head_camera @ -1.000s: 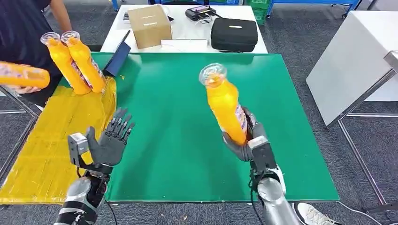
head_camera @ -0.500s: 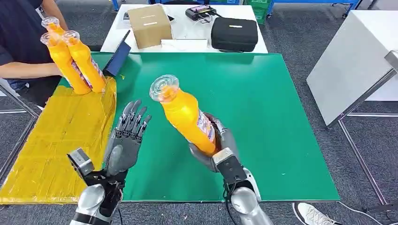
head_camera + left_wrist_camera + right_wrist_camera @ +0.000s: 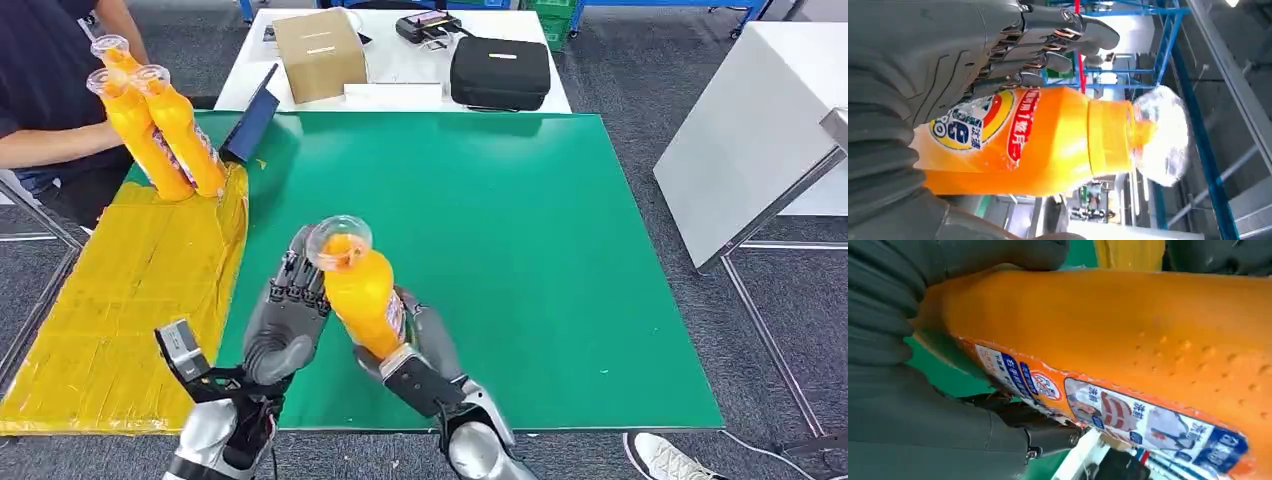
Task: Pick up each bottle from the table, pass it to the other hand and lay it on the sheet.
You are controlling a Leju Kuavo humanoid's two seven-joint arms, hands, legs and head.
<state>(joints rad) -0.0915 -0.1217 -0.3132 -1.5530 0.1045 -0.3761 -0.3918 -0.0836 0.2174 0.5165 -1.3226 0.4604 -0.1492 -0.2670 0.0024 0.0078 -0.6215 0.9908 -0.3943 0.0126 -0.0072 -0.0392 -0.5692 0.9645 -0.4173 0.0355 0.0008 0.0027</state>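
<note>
A: Where is the orange plastic detergent bottle with the clear cap (image 3: 361, 290)?

B: Held in the air above the green bench (image 3: 560, 250), near its front edge, between the robot's two hands. The right hand (image 3: 420, 345) grips it low on the body, its fingers wrapped around the labelled part, and the cap end tilts up toward the camera.

A: And the left hand (image 3: 283, 320)?

B: Raised beside the bottle, palm turned toward it, fingers (image 3: 1048, 50) stretched along the bottle's side. In the left wrist view they lie against the label but have not curled round it, so I judge that hand empty and spread, ready to receive.

A: Why hold the bottle that way?

B: Gripping the base leaves the upper body free for the other hand to take. This looks like the hand-over step, with the laying down not yet done.

A: How many bottles?

B: Four: the one in hand, and three more orange bottles (image 3: 165, 130) leaning together at the far end of the yellow sheet (image 3: 120, 300), which lies along the left of the bench. A person (image 3: 45, 90) stands just behind them.
</note>
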